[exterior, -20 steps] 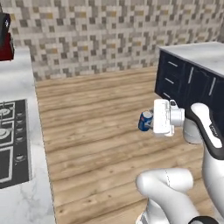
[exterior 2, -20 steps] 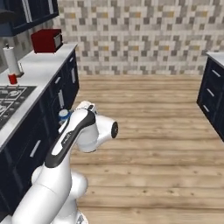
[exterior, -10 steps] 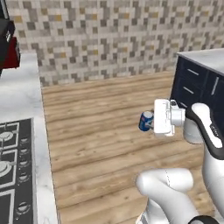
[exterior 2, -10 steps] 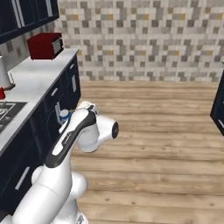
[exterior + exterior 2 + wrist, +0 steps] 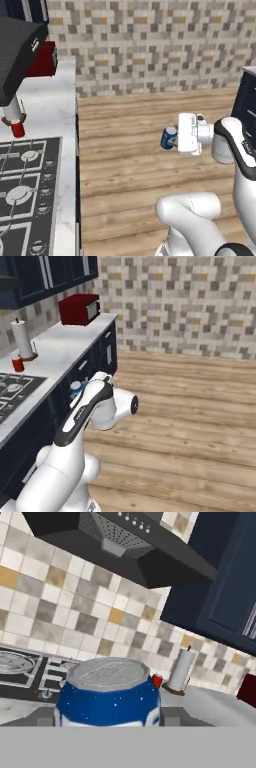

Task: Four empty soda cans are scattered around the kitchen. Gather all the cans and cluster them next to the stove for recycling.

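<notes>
Blue soda can clamped in fingers, above floor

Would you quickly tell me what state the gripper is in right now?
Gripper: closed on the blue soda can, held in the air over the wood floor.

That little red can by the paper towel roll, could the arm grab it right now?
Probably not yet. The gripper is already shut on the blue can, out over the floor and apart from the counter. The red can itself stands unblocked beside the paper towel roll.
</notes>
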Motion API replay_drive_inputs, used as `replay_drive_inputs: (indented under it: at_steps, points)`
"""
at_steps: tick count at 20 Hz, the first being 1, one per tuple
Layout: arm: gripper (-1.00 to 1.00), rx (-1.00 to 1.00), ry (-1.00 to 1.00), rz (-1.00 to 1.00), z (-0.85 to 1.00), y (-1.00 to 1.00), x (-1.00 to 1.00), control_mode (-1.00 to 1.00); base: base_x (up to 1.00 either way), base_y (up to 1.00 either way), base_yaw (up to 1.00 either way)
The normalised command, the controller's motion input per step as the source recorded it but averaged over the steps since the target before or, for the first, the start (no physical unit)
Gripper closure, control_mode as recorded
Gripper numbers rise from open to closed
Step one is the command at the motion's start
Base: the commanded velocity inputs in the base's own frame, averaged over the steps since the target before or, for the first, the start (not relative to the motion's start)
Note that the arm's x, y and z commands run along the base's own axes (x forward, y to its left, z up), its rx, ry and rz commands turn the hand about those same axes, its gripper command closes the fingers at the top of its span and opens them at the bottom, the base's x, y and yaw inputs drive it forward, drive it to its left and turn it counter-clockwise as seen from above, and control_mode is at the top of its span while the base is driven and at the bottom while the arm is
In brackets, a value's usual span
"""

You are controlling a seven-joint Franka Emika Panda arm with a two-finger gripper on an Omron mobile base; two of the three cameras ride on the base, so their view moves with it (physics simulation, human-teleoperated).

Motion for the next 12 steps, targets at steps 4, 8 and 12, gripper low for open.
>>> replay_drive_inputs:
  at_steps: [4, 8, 12]
  points:
    - [1.00, 0.00, 0.00, 0.00, 0.00, 0.00, 0.00, 1.00, 0.23, 0.00, 0.41]
    - [1.00, 0.00, 0.00, 0.00, 0.00, 0.00, 0.00, 1.00, 0.26, 0.00, 0.42]
    - [1.00, 0.00, 0.00, 0.00, 0.00, 0.00, 0.00, 1.00, 0.27, 0.00, 0.44]
